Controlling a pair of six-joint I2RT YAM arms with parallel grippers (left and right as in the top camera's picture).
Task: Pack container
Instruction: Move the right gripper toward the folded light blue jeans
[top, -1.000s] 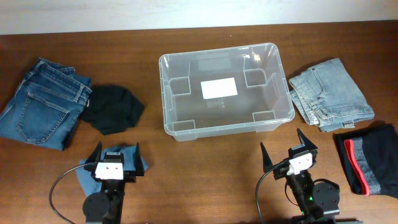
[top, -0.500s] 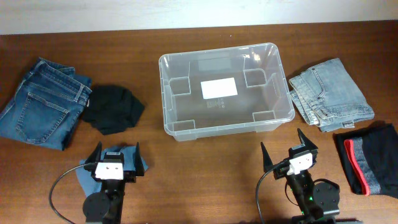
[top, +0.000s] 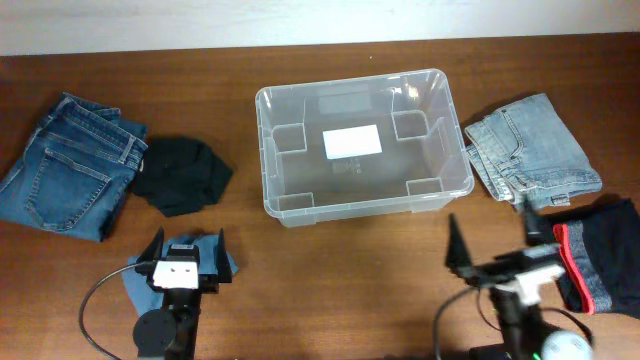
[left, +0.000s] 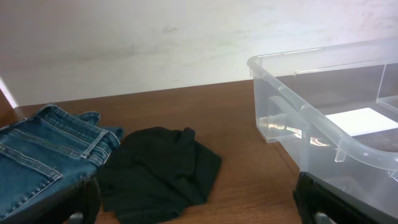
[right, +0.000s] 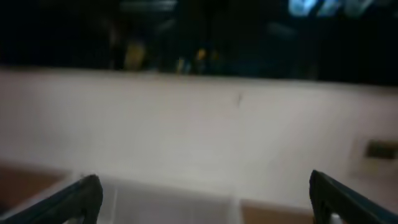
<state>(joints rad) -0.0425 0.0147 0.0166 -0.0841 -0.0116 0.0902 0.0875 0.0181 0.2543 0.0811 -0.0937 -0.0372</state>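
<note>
The clear plastic container (top: 277, 140) stands at the table's middle back with a white label on its bottom, and holds nothing; its near corner also shows in the left wrist view (left: 323, 134). My left gripper (top: 185, 245) is open and empty near the front left, over a blue cloth (top: 232, 262). My right gripper (top: 492, 235) is open and empty at the front right, raised and tilted up. Its view is blurred and shows mostly the wall.
Dark blue jeans (top: 70, 165) and a black garment (top: 182, 175) lie at the left; both show in the left wrist view, jeans (left: 37, 158), garment (left: 158, 174). Light blue jeans (top: 530, 150) and a black-grey garment with red trim (top: 600, 255) lie at the right.
My right arm has moved to the right and lifted, tilting its camera up toward the wall. The left arm and all clothes have stayed still.
</note>
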